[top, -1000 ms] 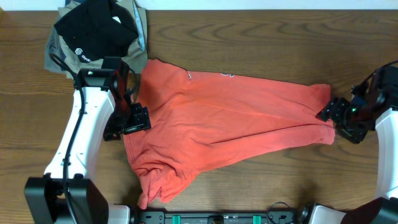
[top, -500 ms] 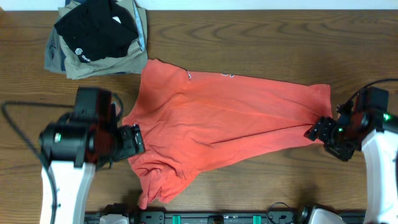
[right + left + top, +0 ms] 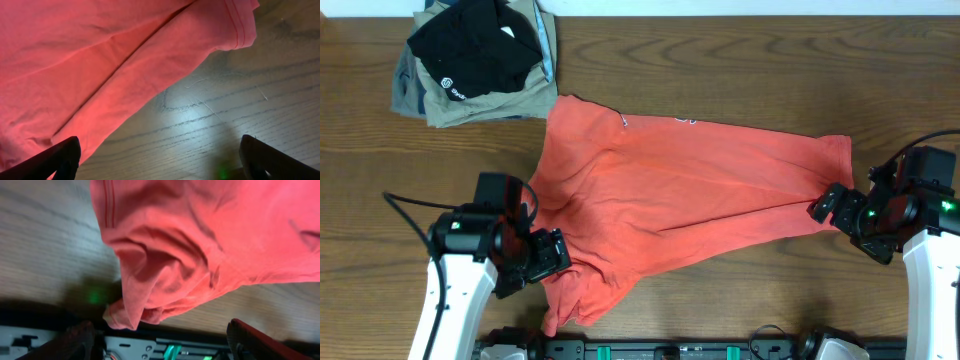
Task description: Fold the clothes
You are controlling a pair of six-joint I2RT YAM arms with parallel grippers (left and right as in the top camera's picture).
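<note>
The left pincer (image 3: pixel 550 258) and the right pincer (image 3: pixel 828 203) are both being held spread, with nothing pinched. One is at the bunched lower-left edge of the red-orange T-shirt (image 3: pixel 670 190), the other at its right hem. The shirt is being seen lying creased across the middle of the tabletop (image 3: pixel 770 70), so folding is being judged barely begun, with the neat folds not yet made. No container is being shown, only a black garment (image 3: pixel 470 50) piled on a khaki garment (image 3: pixel 480 100) at the far-left corner.
</note>
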